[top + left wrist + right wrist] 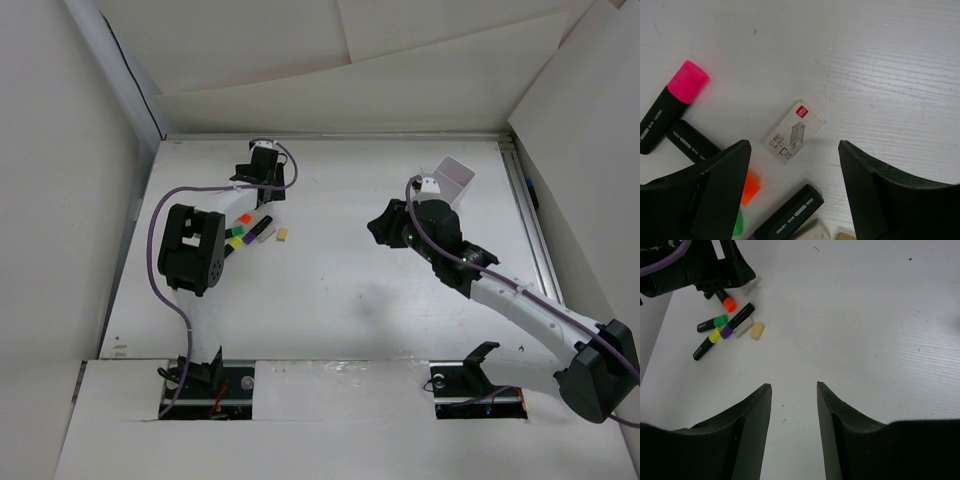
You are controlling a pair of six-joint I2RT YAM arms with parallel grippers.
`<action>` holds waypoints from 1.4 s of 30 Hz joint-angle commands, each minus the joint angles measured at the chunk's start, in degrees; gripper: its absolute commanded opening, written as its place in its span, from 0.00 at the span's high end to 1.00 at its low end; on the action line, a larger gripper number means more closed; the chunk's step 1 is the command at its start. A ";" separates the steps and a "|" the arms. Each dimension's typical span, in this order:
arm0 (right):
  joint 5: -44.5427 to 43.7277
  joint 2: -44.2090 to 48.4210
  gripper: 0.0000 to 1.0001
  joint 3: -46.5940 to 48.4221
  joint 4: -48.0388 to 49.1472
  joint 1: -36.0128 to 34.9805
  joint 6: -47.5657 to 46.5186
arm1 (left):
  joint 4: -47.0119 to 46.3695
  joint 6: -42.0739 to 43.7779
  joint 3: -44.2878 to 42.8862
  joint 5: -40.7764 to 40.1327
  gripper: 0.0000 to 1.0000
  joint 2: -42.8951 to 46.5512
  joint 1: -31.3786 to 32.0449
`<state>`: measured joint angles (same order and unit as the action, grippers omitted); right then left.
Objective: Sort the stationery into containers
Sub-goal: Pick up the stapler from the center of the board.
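Observation:
Several highlighter markers lie in a loose cluster [242, 230] at the left of the table. In the left wrist view I see a pink-capped marker [675, 105], an orange cap [751, 186], a green cap [737, 225] and a black-bodied marker [790, 212]. My left gripper [794, 147] is open and empty, above them and over a small staple box [795, 131]; it also shows in the top view [258, 190]. My right gripper [378, 230] is open and empty over bare table at mid-right [793, 385]. The white tray [455, 172] sits behind the right arm, partly hidden.
A tan eraser [283, 235] and a whitish eraser [743, 329] lie beside the markers. The right wrist view shows orange [726, 300], green [712, 323], yellow [707, 342] and purple-capped [737, 320] markers. White walls [60, 200] enclose the table.

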<state>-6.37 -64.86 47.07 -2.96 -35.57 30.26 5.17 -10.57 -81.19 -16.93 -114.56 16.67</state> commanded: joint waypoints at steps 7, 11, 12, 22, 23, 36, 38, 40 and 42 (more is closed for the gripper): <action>1.19 2.36 0.53 -0.39 2.52 1.21 -0.29 | 2.21 2.39 -2.30 -0.47 0.35 -3.47 -0.05; 1.19 2.37 0.53 -0.40 2.52 1.73 -0.29 | 2.21 2.39 -2.31 -0.47 0.42 -3.47 -0.05; 1.88 1.85 0.53 -0.40 2.52 2.26 -0.29 | 2.21 2.39 -2.92 -0.47 0.44 -3.47 -0.05; 3.03 2.37 0.53 -0.92 2.52 3.84 -0.29 | 2.92 1.87 -2.93 0.76 0.80 -4.00 -0.05; 2.42 2.37 0.53 -0.93 3.13 3.84 -0.29 | 2.92 1.87 -2.92 0.76 0.84 -4.00 -0.05; 5.32 1.14 0.50 -1.45 3.66 6.57 -0.29 | -2.96 -3.84 1.90 8.57 0.97 10.58 -0.05; 5.32 0.53 0.50 -1.45 3.66 6.57 -0.29 | -4.10 -6.29 3.40 11.72 0.97 14.25 0.47; 6.98 -0.08 0.48 -1.45 3.66 7.10 -0.29 | -7.43 -7.00 7.61 12.53 0.97 16.82 1.26; 8.04 -0.09 0.47 -1.45 4.19 7.62 -0.29 | -9.29 -7.53 12.25 12.53 0.97 20.33 3.27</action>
<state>-0.67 -64.64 46.00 -2.31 -28.77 30.26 0.10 -15.55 -73.95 -7.09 -99.42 17.43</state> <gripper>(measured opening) 0.525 0.294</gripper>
